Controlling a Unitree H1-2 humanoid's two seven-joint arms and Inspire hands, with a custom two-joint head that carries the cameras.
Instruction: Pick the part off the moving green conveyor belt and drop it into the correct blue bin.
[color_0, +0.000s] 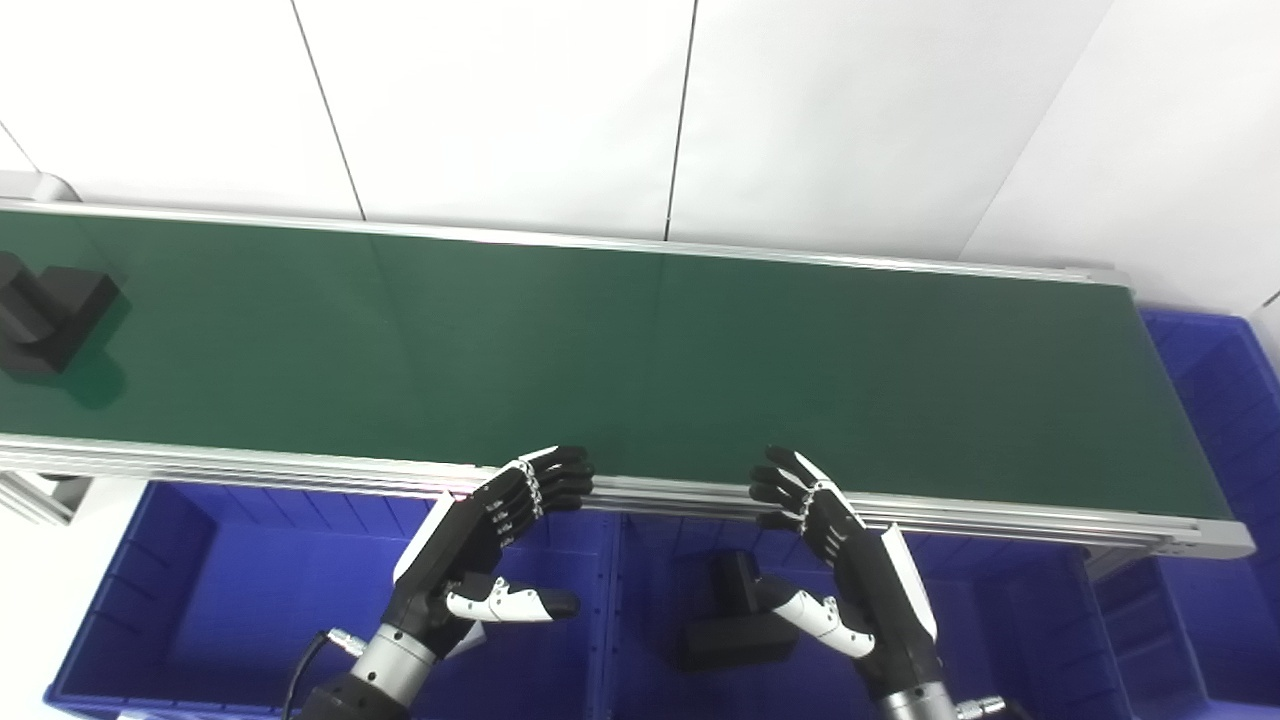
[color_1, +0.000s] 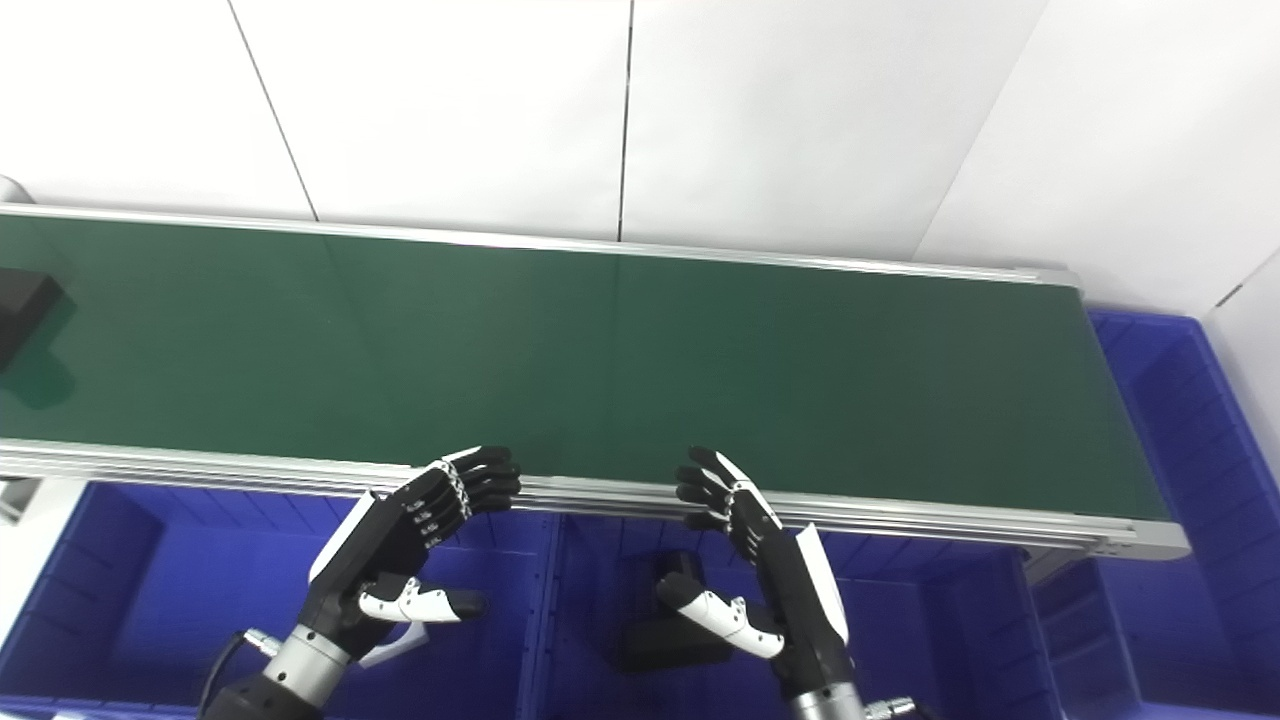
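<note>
Part (color_0: 50, 322) is way over at the belt's (color_0: 640, 370) far left end, looks like a stiff, blocky black stepped chunk, probably light and not slippery, so I'd pinch it across the flat sides, while both my left robot hand (color_0: 490, 545) and right robot hand (color_0: 835, 545) hover empty, fingers apart, above the bins (color_0: 250, 600).

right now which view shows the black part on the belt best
The left eye view. There the black part shows nearly whole at the far left of the green belt, its stepped blocky shape readable. In the right eye view only a corner of it shows, cut off by the picture's left edge.
</note>
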